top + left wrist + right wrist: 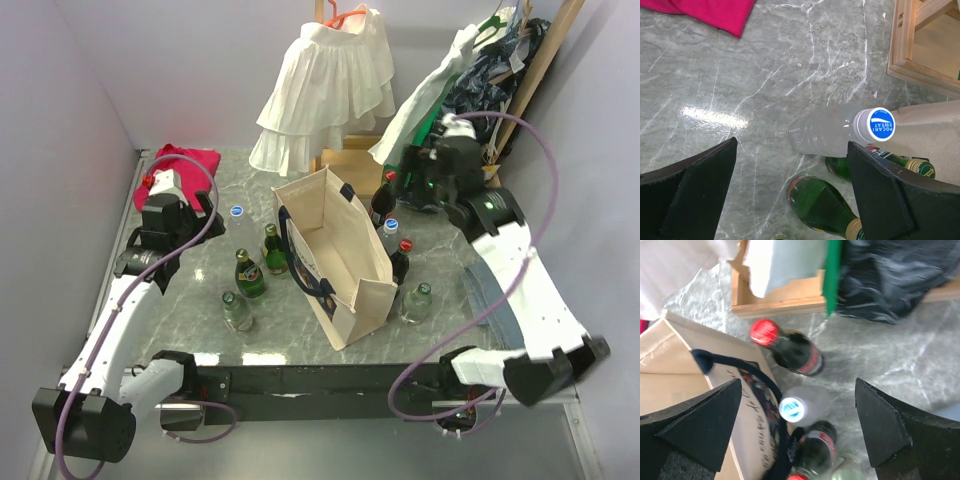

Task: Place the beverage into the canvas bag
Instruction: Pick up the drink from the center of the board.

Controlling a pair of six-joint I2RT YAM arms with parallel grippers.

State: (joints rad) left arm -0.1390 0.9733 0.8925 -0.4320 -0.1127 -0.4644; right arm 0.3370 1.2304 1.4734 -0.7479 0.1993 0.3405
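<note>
The cream canvas bag [335, 262] with navy handles stands open mid-table; it also shows in the right wrist view [680, 365] and the left wrist view [932, 130]. Left of it stand a blue-capped clear bottle [236, 215] and two green bottles [249, 275]. Right of it stand cola bottles [382, 200] and another blue-capped bottle [390, 235]. My left gripper [791, 150] is open and empty beside the Pocari Sweat bottle [830, 130]. My right gripper [797, 390] is open and empty above the blue-capped bottle [795, 409] and a red-capped cola bottle [792, 350].
A pink cloth [185, 165] lies at the back left. A white ruffled garment [325, 85] hangs over a wooden crate [350, 165]. Dark clothes [495, 70] hang at the back right. Clear glass bottles stand near the front [237, 312] [416, 302].
</note>
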